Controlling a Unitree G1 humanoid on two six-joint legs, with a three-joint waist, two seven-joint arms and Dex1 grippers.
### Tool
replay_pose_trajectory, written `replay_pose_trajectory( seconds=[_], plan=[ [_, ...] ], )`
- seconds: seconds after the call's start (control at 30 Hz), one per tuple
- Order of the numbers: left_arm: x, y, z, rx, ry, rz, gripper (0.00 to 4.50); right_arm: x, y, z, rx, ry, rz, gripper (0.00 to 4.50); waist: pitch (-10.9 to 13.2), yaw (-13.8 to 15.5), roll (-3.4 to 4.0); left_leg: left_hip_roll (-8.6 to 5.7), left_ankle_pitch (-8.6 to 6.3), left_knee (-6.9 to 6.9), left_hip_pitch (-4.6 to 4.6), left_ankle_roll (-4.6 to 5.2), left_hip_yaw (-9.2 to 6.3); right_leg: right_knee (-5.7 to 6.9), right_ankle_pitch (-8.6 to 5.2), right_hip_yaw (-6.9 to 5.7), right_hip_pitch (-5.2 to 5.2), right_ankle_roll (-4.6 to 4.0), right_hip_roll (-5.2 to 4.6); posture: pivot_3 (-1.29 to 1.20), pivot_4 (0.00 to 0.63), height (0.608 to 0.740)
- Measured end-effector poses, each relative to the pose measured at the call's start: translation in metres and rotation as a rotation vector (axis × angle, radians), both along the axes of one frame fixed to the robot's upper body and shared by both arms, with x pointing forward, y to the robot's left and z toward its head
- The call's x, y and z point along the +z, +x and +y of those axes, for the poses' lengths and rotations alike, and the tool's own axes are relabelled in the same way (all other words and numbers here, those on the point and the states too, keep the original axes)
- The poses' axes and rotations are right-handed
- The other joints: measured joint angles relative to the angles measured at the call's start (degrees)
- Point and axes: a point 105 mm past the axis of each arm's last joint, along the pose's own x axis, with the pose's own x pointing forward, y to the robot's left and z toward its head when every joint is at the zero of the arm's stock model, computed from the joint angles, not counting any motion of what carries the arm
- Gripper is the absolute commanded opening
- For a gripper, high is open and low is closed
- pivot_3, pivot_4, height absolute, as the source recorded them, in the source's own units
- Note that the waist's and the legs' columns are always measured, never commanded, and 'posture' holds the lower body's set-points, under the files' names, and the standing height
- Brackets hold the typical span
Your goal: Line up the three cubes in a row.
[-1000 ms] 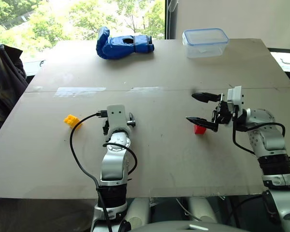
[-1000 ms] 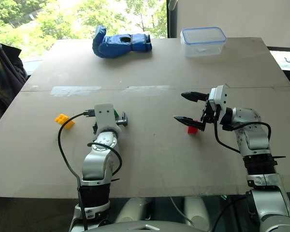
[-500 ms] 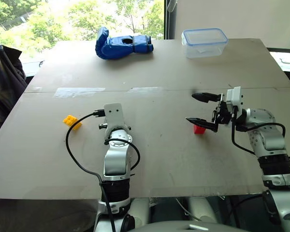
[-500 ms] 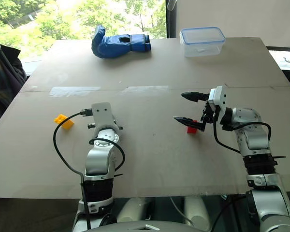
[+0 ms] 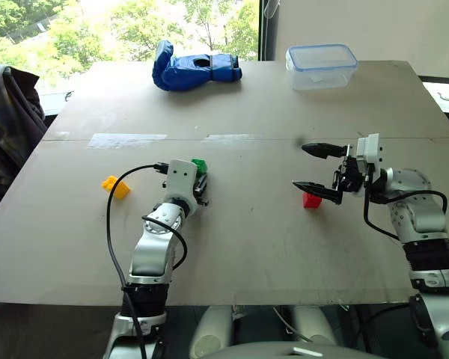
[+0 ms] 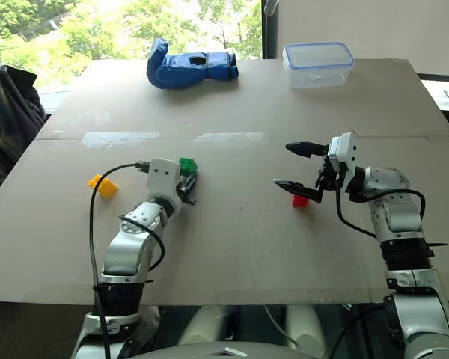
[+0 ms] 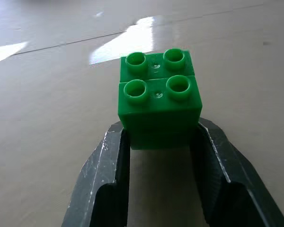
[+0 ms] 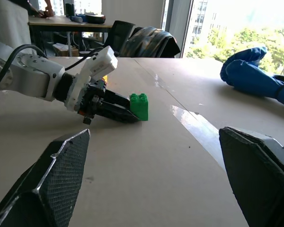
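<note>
The green cube (image 7: 158, 101), studs up, sits between the two fingers (image 7: 111, 163) of my left gripper (image 5: 200, 175), which is shut on it left of the table's middle. From the right wrist view, the green cube (image 8: 139, 106) sits low at the table surface. The yellow cube (image 5: 115, 185) lies on the table to the left of that arm. The red cube (image 5: 310, 200) lies to the right, just beside the lower finger of my right gripper (image 5: 301, 166). That gripper is open, points left, and has nothing between its fingers.
A blue glove (image 5: 194, 69) and a clear plastic box (image 5: 322, 66) lie at the table's far edge. A strip of tape (image 5: 127, 140) runs along the board seam. A dark jacket (image 5: 7, 120) hangs past the left edge. A black cable (image 5: 116, 224) loops beside my left arm.
My left gripper has closed on the green cube and swung to point forward and right, so the cube now shows ahead of the wrist. The right arm and the other cubes stayed put.
</note>
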Motion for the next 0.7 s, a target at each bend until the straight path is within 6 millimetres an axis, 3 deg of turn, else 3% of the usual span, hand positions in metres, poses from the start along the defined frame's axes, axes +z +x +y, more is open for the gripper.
replay_pose_trajectory(
  seconds=[0.07,0.2,0.27,0.4,0.53,0.7],
  plan=[
    [0.008,-0.003,-0.012,-0.241,0.07,-0.023,1.23,-0.009,-0.005,-0.012,-0.002,-0.013,0.029,4.5,0.0,-0.1,0.0,0.0,0.0,-0.01,-0.01,0.0,-0.01,-0.01,0.0,-0.02,0.0,-0.01,0.0,0.0,0.15,0.74],
    [0.015,-0.006,-0.033,-0.518,0.12,-0.027,1.23,-0.013,-0.01,-0.021,0.013,-0.034,0.023,4.5,0.0,-0.3,0.01,-0.02,0.0,0.0,0.0,0.02,0.03,0.0,0.0,0.01,0.01,0.0,0.01,0.0,0.15,0.74],
    [0.013,-0.013,-0.05,-0.714,0.153,-0.01,1.23,-0.016,-0.013,-0.028,0.01,-0.054,0.021,4.5,0.0,-0.5,0.0,-0.03,0.0,0.0,0.0,0.02,0.03,0.0,0.0,0.01,0.01,0.01,0.05,0.0,0.15,0.74],
    [0.005,-0.02,-0.065,-0.942,0.196,0.058,1.23,-0.02,-0.016,-0.038,-0.024,-0.058,0.028,4.5,0.0,-0.6,0.0,-0.08,0.0,0.02,-0.01,0.03,0.05,0.02,0.0,0.0,0.0,0.0,0.14,0.0,0.15,0.74],
    [-0.004,-0.019,-0.075,-1.077,0.223,0.107,1.23,-0.02,-0.021,-0.038,-0.029,-0.052,0.027,4.5,0.0,-0.6,0.0,-0.1,-0.03,0.14,-0.02,0.08,0.08,0.09,0.0,0.05,0.01,0.01,0.18,0.0,0.15,0.74],
    [-0.009,-0.005,-0.08,-1.095,0.276,0.121,1.23,-0.018,-0.025,-0.036,-0.034,-0.042,0.03,4.5,0.0,-0.5,-0.01,-0.13,-0.09,0.31,-0.09,0.19,0.02,0.17,0.0,0.0,0.01,0.02,0.21,0.0,0.15,0.74]
  ],
)
